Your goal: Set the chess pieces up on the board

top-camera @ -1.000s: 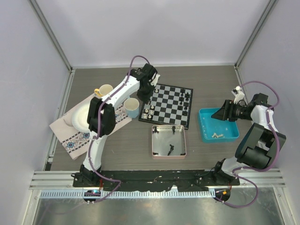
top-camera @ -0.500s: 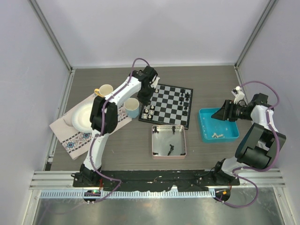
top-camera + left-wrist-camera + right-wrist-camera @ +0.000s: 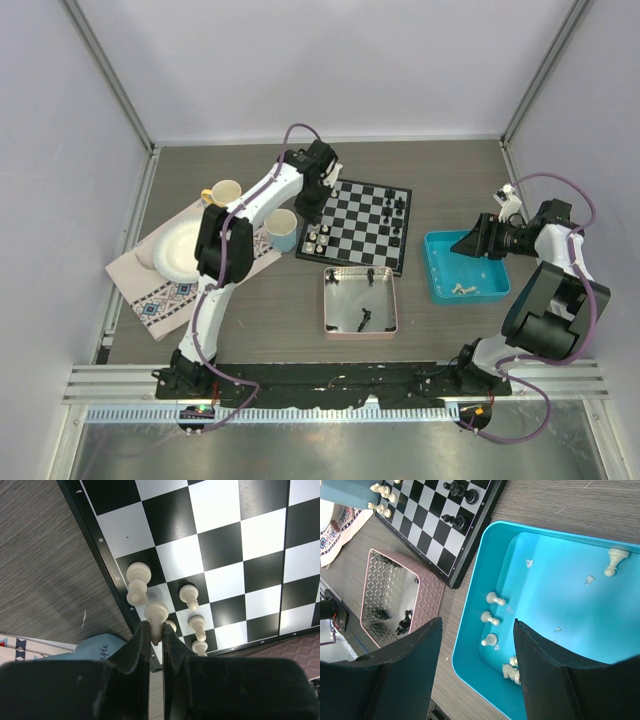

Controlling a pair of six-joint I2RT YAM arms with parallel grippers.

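Note:
The board point(image 3: 372, 238) lies mid-table, with white chess pieces point(image 3: 318, 238) in its near-left corner and black ones point(image 3: 396, 212) on its right side. My left gripper point(image 3: 318, 198) hangs over the board's left edge, shut on an off-white chess piece point(image 3: 156, 614) held by its stem. Other white pieces point(image 3: 137, 578) stand on the squares just below it. My right gripper point(image 3: 477, 625) is open and empty above the blue tray point(image 3: 470, 655), where several white pieces point(image 3: 490, 617) lie.
A pink tray point(image 3: 326, 300) holding a few black pieces point(image 3: 363, 320) sits in front of the board. A blue cup point(image 3: 281, 229), a cream cup point(image 3: 224, 192) and a plate point(image 3: 180, 250) on a patterned cloth point(image 3: 160, 298) stand to the left.
The left arm has shifted slightly while its gripper stays over the board's left edge, holding the white piece. The right arm has not moved.

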